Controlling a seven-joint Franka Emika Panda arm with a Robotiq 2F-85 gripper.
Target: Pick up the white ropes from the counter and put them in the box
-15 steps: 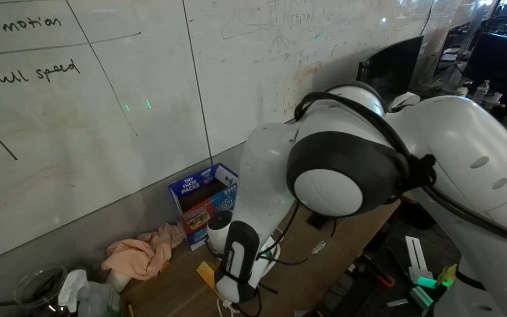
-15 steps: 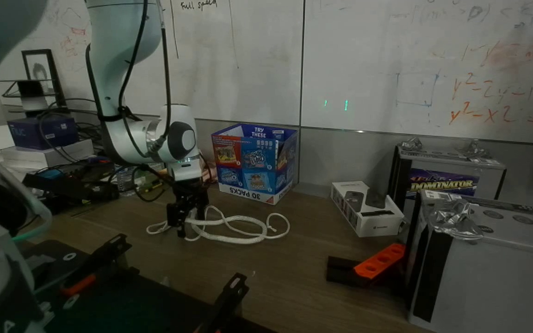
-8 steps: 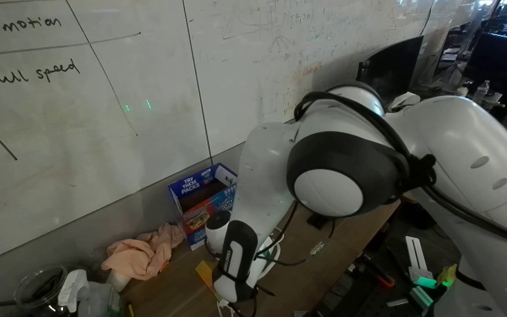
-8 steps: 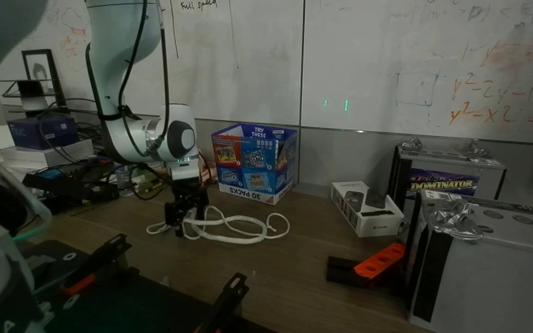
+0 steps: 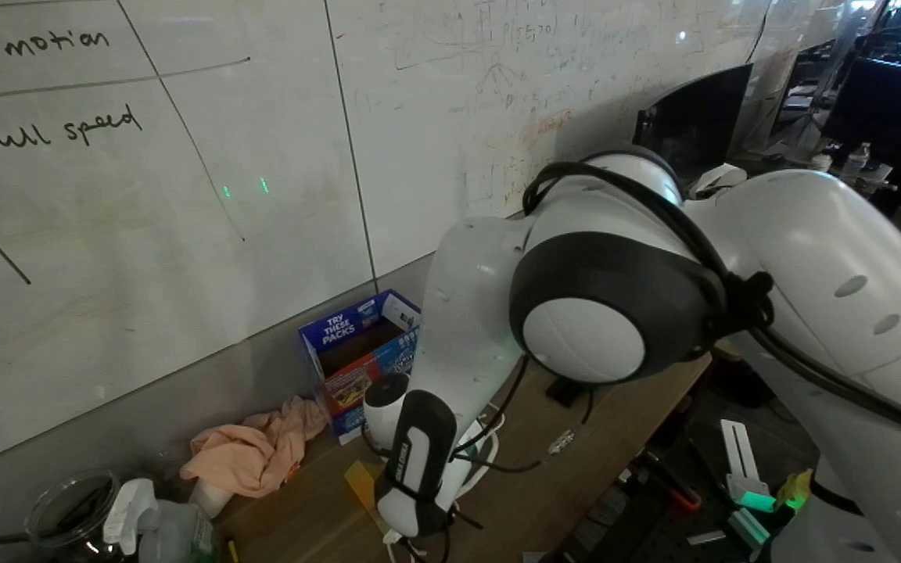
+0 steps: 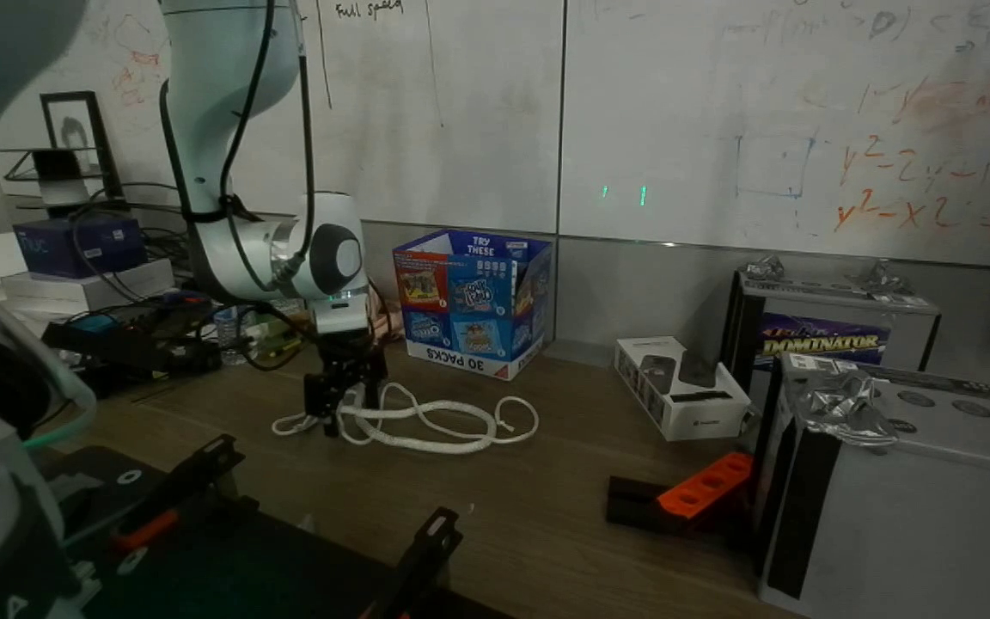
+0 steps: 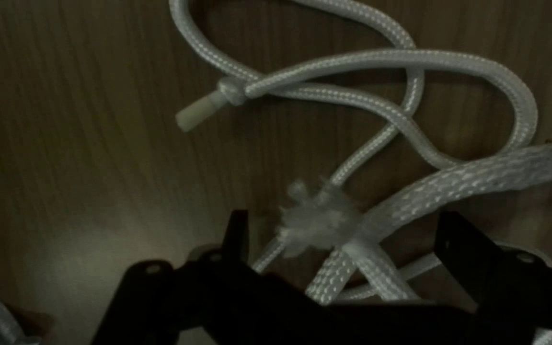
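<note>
Between the parted fingers (image 7: 236,235) of the gripper (image 7: 343,230), part of the white ropes (image 6: 439,446) is lying on the counter (image 6: 546,490): the thicker rope (image 7: 424,195) is meeting other strands (image 7: 329,281) there, with a frayed tuft (image 7: 321,220) touching it. The fingers are standing apart and nothing is being clamped; they are probably straddling this bunch so that one squeeze can gather several strands. Ahead of the gripper in the wrist view, a knotted end (image 7: 199,112) is lying outside the fingers' span and may be trailing during the lift.

On the side of the gripper toward the whiteboard (image 5: 145,313), the box (image 6: 473,301) is standing near, mouth up, presumably placed so for a short carry and a simple drop. In an exterior view its back panel (image 5: 341,328) is reading "TRY THESE PACKS"; on its lower front, "30 PACKS" is running upside down. Beyond the gripper, the whiteboard is bearing "Full speed" in both exterior views. Well to the right of the gripper in an exterior view, a gray case (image 6: 839,302) is wearing a "DOMINATOR" label (image 6: 821,346); to the gripper's left, a dark blue carton (image 6: 82,247) is showing "nuc".
</note>
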